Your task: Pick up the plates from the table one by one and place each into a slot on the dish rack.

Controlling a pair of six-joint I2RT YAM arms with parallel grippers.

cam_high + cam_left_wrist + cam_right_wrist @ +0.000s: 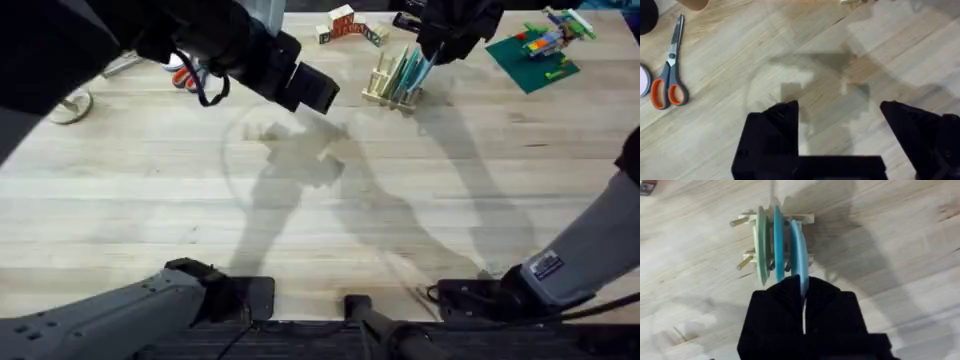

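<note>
Right wrist: right gripper (803, 297) clenched on light blue plate (799, 255) in dish rack (747, 260).

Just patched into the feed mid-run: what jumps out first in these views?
The right gripper is shut on a light blue plate, standing it on edge in the dish rack at the table's far side, beside a teal plate and a cream plate already slotted. The left gripper hangs open over bare table, with orange-handled scissors lying nearby.
</note>
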